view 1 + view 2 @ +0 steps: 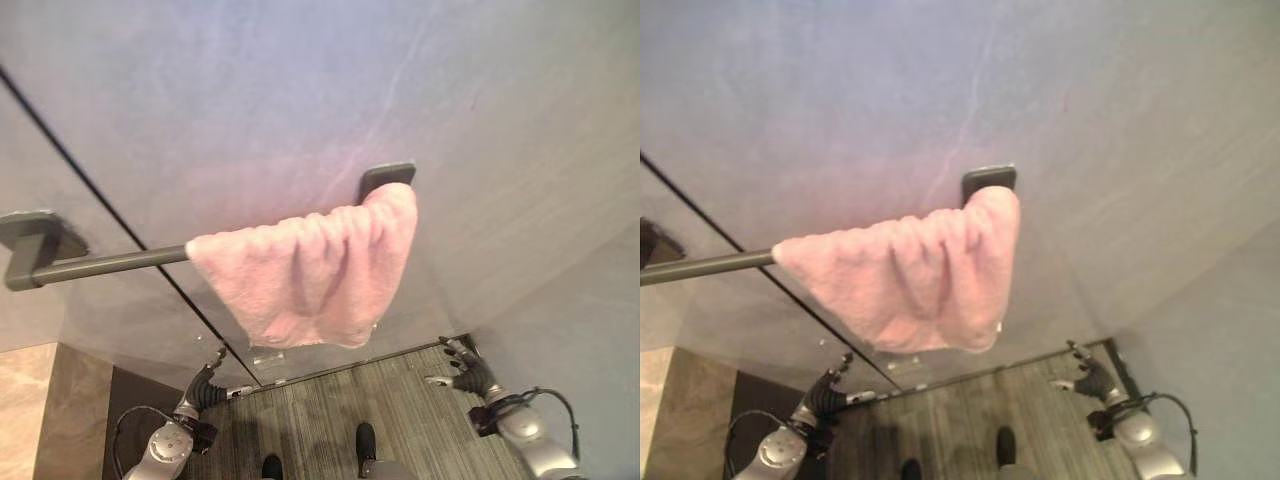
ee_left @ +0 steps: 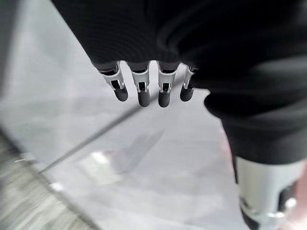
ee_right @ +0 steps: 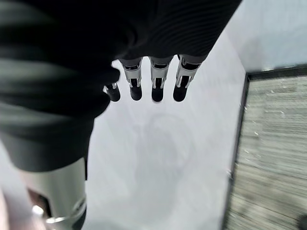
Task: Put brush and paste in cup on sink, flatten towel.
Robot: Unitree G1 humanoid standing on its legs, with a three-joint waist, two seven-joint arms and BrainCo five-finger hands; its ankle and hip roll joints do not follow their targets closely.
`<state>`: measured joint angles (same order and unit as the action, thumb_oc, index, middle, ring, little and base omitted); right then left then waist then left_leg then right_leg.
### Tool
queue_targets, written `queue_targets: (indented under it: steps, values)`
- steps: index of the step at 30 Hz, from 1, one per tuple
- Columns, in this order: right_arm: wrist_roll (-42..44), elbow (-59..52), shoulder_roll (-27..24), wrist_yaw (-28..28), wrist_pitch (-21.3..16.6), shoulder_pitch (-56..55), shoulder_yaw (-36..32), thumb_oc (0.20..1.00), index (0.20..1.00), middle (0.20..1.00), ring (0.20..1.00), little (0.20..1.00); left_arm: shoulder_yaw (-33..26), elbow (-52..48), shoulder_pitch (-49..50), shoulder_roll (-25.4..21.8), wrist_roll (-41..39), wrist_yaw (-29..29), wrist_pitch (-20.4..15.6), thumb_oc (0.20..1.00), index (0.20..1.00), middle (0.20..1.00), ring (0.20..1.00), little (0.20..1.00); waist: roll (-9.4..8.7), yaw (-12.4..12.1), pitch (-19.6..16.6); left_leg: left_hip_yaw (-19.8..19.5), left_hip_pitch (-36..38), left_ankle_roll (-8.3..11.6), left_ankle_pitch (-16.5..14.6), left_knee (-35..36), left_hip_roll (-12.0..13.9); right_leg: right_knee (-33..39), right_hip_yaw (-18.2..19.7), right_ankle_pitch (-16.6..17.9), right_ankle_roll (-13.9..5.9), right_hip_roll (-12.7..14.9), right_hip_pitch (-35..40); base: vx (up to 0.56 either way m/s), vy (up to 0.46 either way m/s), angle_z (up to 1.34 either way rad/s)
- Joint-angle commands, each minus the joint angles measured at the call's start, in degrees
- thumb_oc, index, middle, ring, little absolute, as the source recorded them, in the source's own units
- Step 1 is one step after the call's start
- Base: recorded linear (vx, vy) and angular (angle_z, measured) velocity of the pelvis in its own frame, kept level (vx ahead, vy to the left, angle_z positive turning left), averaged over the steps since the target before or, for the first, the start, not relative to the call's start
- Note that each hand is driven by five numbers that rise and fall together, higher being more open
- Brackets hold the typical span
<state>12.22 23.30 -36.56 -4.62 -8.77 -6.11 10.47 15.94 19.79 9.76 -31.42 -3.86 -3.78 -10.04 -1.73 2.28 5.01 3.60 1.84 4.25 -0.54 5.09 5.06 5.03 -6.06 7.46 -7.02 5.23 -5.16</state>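
A pink towel (image 1: pixel 312 267) hangs bunched up on a dark grey towel bar (image 1: pixel 110 262) fixed to the grey wall. It is gathered toward the bar's right mount (image 1: pixel 386 176), with folds running down it. My left hand (image 1: pixel 205 387) is low at the lower left, well below the towel, fingers (image 2: pixel 140 88) straight and holding nothing. My right hand (image 1: pixel 468 372) is low at the lower right, also below the towel, fingers (image 3: pixel 156 81) straight and empty.
The bar's left mount (image 1: pixel 30 237) sits at the far left. A dark seam (image 1: pixel 120 222) runs diagonally down the wall behind the bar. Below lies a grey striped floor (image 1: pixel 400 410), with a beige stone surface (image 1: pixel 25 410) at the lower left.
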Motion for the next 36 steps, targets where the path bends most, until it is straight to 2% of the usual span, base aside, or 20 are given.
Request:
queue_targets:
  steps: [1, 5, 6, 7, 10, 13, 15, 16, 20, 23, 26, 31, 36]
  values:
    - [11.1, -8.1, -4.1, -5.1, -4.0, -1.8, -1.8, 1.000, 1.000, 1.000, 1.000, 1.000, -2.8, -2.6, -0.8, -7.1, 0.9, 1.8, -4.8, 1.000, 1.000, 1.000, 1.000, 1.000, -2.61, -0.3, -2.2, -0.6, -4.6, 2.32, 2.9, -2.1, 0.9, -2.0, -1.0, -3.1, -3.43, 3.0, 0.7, 0.01, -0.083, 0.14]
    - [18.6, -15.5, -9.1, -8.9, -3.9, -3.9, -3.7, 1.000, 1.000, 1.000, 1.000, 1.000, -5.6, -9.9, 2.5, -12.9, -2.4, 4.3, -6.2, 1.000, 1.000, 1.000, 1.000, 1.000, -2.24, -0.9, -2.3, -1.4, -4.9, 2.96, 3.8, -0.8, 1.6, -1.7, -1.9, -3.5, -3.43, 3.0, 1.1, 0.02, -0.038, 0.20]
    - [18.6, -15.5, -9.1, -8.9, -3.9, -3.9, -3.7, 1.000, 1.000, 1.000, 1.000, 1.000, -5.6, -9.9, 2.5, -12.9, -2.4, 4.3, -6.2, 1.000, 1.000, 1.000, 1.000, 1.000, -2.24, -0.9, -2.3, -1.4, -4.9, 2.96, 3.9, -0.8, 1.6, -1.7, -2.0, -3.5, -3.43, 3.0, 1.1, 0.04, -0.014, 0.06]
    - [21.3, -18.4, -12.8, -10.6, -3.4, -3.2, -3.0, 1.000, 1.000, 1.000, 1.000, 1.000, -6.8, -14.6, 3.8, -17.4, -4.1, 5.8, -7.1, 1.000, 1.000, 1.000, 1.000, 1.000, -2.06, -1.4, -2.6, -1.8, -5.0, 3.05, 3.9, -0.6, 1.7, -1.5, -2.5, -3.4, -3.63, 3.2, 1.3, 0.04, -0.009, 0.07]
    - [24.1, -20.0, -14.2, -11.2, -2.9, -1.3, -1.4, 1.000, 1.000, 1.000, 1.000, 1.000, -8.1, -17.3, 4.3, -19.4, -6.0, 6.3, -7.3, 1.000, 1.000, 1.000, 1.000, 1.000, -1.95, -1.9, -2.7, -1.8, -4.9, 3.03, 3.9, -0.5, 1.7, -1.3, -2.6, -3.3, -3.69, 3.3, 1.5, 0.03, 0.004, 0.19]
    - [28.4, -20.8, -14.0, -11.5, -2.0, 3.7, 3.1, 1.000, 1.000, 1.000, 1.000, 1.000, -8.8, -20.0, 2.8, -21.7, -9.0, 6.1, -8.2, 1.000, 1.000, 1.000, 1.000, 1.000, -1.79, -2.9, -2.8, -1.9, -5.0, 3.13, 3.8, -0.3, 1.5, -0.9, -3.0, -3.0, -3.82, 3.8, 1.9, 0.03, 0.011, 0.03]
    - [28.2, -20.5, -13.7, -11.0, -2.1, 5.7, 4.8, 1.000, 1.000, 1.000, 1.000, 1.000, -9.0, -20.3, 2.0, -21.6, -9.7, 5.9, -8.3, 1.000, 1.000, 1.000, 1.000, 1.000, -1.79, -3.0, -2.8, -1.8, -4.9, 3.12, 3.7, -0.3, 1.4, -0.8, -3.0, -3.0, -3.85, 3.9, 1.9, 0.02, 0.018, 0.03]
    - [27.3, -20.2, -13.1, -10.3, -1.9, 10.3, 8.2, 1.000, 1.000, 1.000, 1.000, 1.000, -8.4, -20.7, -0.4, -20.7, -11.7, 5.5, -8.4, 1.000, 1.000, 1.000, 1.000, 1.000, -1.73, -3.5, -2.7, -1.8, -5.0, 3.08, 3.7, -0.3, 1.2, -0.7, -3.0, -2.8, -3.90, 4.1, 1.8, 0.00, 0.021, 0.07]
    - [24.6, -17.8, -10.4, -7.7, -1.2, 18.6, 13.4, 1.000, 1.000, 1.000, 1.000, 1.000, -6.3, -20.3, -5.2, -17.7, -13.9, 4.2, -8.0, 1.000, 1.000, 1.000, 1.000, 1.000, -1.84, -4.1, -2.2, -1.8, -5.5, 2.94, 3.7, -0.3, 1.0, -0.6, -2.7, -2.5, -3.91, 4.3, 1.4, 0.00, 0.007, 0.02]
    - [24.7, -15.6, -8.6, -7.0, -0.9, 22.3, 15.3, 1.000, 1.000, 1.000, 1.000, 1.000, -4.6, -20.1, -8.0, -16.3, -14.4, 4.0, -7.9, 1.000, 1.000, 1.000, 1.000, 1.000, -1.93, -4.3, -1.7, -1.7, -5.8, 2.93, 3.7, -0.3, 1.0, -0.5, -2.5, -2.2, -3.94, 4.4, 1.0, 0.00, 0.000, 0.00]
    - [26.5, -14.2, -4.7, -6.2, -0.5, 27.2, 18.1, 1.000, 1.000, 1.000, 1.000, 1.000, -0.9, -20.4, -14.4, -13.7, -15.2, 3.2, -8.2, 1.000, 1.000, 1.000, 1.000, 1.000, -2.25, -4.3, -1.1, -1.3, -6.6, 2.96, 3.9, -0.1, 0.9, -0.4, -1.8, -1.9, -3.93, 4.4, -0.2, 0.00, 0.000, 0.00]
    - [30.3, -16.4, -2.5, -8.0, -0.1, 28.3, 19.6, 1.000, 1.000, 1.000, 1.000, 1.000, 2.6, -22.8, -18.2, -11.0, -16.6, 3.9, -8.5, 1.000, 1.000, 1.000, 1.000, 1.000, -2.57, -3.8, -1.1, -0.5, -7.0, 2.98, 3.7, -0.1, 1.0, -0.1, -0.9, -1.6, -3.95, 4.5, -0.9, 0.01, 0.013, -0.11]
    - [32.5, -20.5, -4.2, -11.1, 0.2, 25.4, 19.5, 1.000, 1.000, 1.000, 1.000, 1.000, 4.2, -25.3, -17.5, -10.4, -17.1, 5.7, -8.3, 1.000, 1.000, 1.000, 1.000, 1.000, -3.03, -3.1, -1.9, 0.0, -6.2, 2.88, 3.3, -0.1, 1.2, 0.0, -0.5, -1.8, -3.98, 4.4, -0.5, 0.03, -0.002, -0.10]
